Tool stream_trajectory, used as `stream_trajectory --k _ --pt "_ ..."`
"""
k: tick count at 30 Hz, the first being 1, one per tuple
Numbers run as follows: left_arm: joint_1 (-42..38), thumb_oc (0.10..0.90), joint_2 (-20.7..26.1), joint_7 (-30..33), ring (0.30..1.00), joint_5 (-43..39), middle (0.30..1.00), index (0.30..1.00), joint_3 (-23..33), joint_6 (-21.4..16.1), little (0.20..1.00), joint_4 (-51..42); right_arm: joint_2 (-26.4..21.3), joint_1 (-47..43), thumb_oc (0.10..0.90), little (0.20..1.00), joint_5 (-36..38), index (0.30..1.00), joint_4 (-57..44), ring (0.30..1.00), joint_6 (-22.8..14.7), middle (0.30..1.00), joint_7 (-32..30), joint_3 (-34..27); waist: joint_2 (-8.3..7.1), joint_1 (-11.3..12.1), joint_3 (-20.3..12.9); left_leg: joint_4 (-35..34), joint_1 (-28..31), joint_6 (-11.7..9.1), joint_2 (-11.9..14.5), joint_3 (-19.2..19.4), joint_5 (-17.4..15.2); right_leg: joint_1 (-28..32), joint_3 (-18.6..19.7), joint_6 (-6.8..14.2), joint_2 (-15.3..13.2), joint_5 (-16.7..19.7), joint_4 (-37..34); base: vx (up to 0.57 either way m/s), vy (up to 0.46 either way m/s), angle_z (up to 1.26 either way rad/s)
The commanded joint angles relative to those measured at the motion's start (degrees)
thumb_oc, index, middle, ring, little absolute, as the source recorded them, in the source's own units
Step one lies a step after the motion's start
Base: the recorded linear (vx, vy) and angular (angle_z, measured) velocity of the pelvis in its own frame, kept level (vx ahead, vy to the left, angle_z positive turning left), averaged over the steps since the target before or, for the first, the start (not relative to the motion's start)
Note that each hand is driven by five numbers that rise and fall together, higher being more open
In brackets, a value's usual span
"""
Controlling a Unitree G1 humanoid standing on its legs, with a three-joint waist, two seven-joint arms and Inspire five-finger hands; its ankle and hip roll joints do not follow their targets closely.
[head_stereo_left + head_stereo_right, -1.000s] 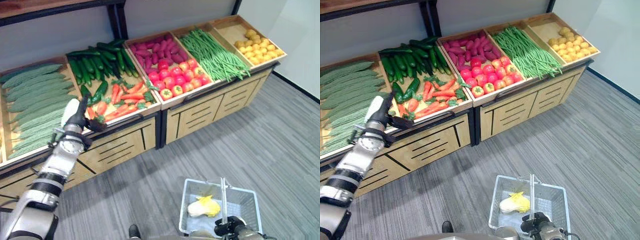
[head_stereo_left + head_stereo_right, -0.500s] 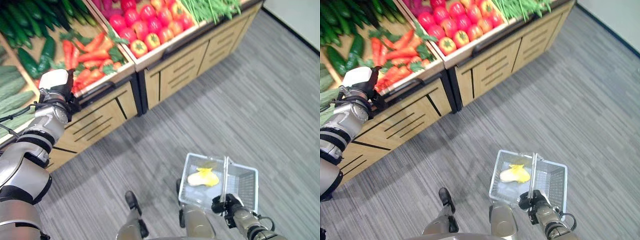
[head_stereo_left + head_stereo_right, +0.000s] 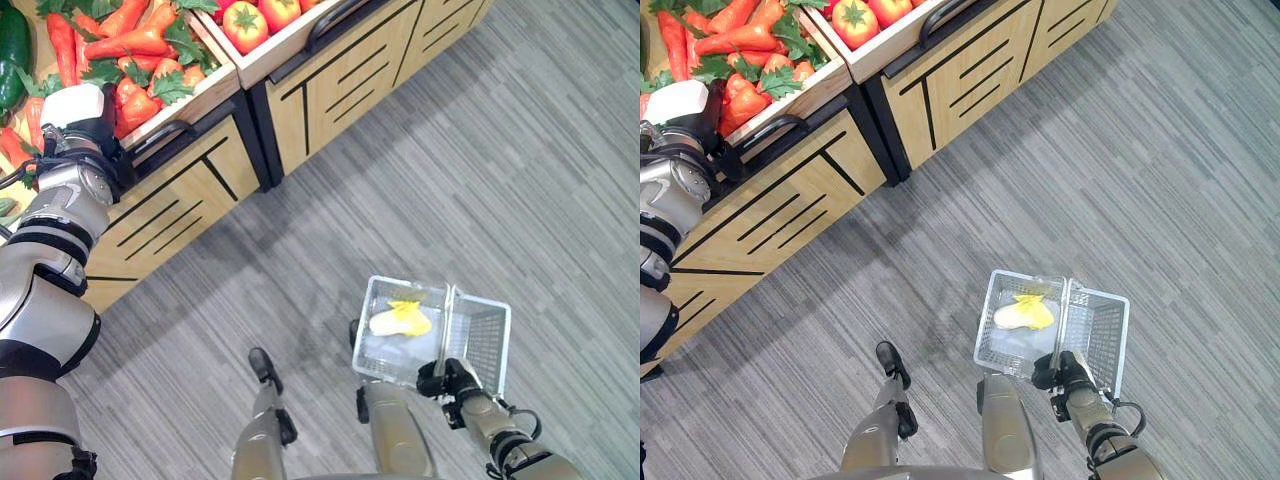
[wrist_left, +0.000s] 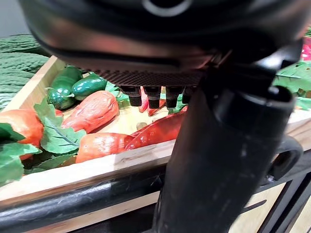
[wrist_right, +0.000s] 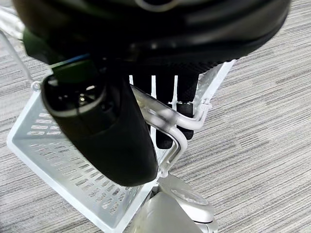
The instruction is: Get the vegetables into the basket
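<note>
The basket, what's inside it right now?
Inside the basket, held by the right hand, lies one pale yellow leafy vegetable. The handle crosses its middle; what lies under the vegetable is hidden.

One wire basket [image 3: 480,335] is seen hanging from the right hand, with one yellow-white vegetable [image 3: 400,321] lying in it. Many tomatoes [image 3: 246,22] lie in one crate. The carrots [image 3: 135,42] in the neighbouring crate overlap and cannot be counted exactly.
</note>
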Motion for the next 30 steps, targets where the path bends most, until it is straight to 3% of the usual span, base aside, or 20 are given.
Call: stream_trajectory --k 1,11,16,20,30 --pt "-9.43 0.9 7.97 4.94 1.0 -1.7 1.0 1.0 4.52 -0.67 1.0 0.58 -1.62 4.25 0.4 0.3 -2.73 0.3 5.72 0.3 4.19 0.3 1.84 4.98 1.13 -0.3 -4.15 0.04 6.44 -4.24 -0.96 -2.91 -5.43 -0.23 -1.9 4.37 -0.29 4.23 -1.15 0.08 0.029 0.02" --pt "-5.25 0.9 8.86 3.07 1.0 -6.97 1.0 1.0 8.23 -1.71 1.0 -5.5 -2.74 4.1 0.4 0.3 -5.04 0.3 5.65 0.3 5.4 0.3 2.67 5.01 2.22 0.59 -5.98 0.04 10.22 -3.77 -1.75 -3.24 -6.39 4.33 -2.41 4.39 -0.88 3.26 -1.39 0.04 0.017 0.01" --pt "0.15 0.9 11.12 1.09 1.0 -10.29 1.0 1.0 11.33 -2.81 1.0 -18.1 -3.59 4.42 0.4 0.3 -6.86 0.3 5.85 0.3 6.69 0.3 3.39 3.7 2.93 1.89 -5.44 0.04 11.41 -3.27 -2.5 -4.06 -6.66 6.02 -3.06 4.36 -1.53 2.81 -1.44 0.0 0.03 0.04" --pt "0.35 0.9 12.71 1.91 1.0 -9.3 1.0 1.0 11.76 -2.63 1.0 -20.94 -3.7 4.6 0.4 0.3 -7.33 0.3 6.0 0.3 6.72 0.3 3.54 3.37 3.12 2.28 -4.94 0.04 11.55 -3.14 -2.61 -4.31 -6.57 6.48 -3.3 4.41 -1.79 2.73 -1.51 -0.03 0.023 0.09" --pt "-16.82 0.9 9.94 1.65 1.0 -4.69 1.0 1.0 0.1 -0.36 1.0 2.1 -3.39 4.86 0.4 0.3 -6.73 0.3 6.36 0.3 5.68 0.3 3.28 6.44 2.06 0.9 -3.41 0.04 6.62 -2.82 -2.71 -4.01 -5.15 1.03 -2.81 4.71 -1.31 5.29 -1.52 -0.07 0.016 0.0"
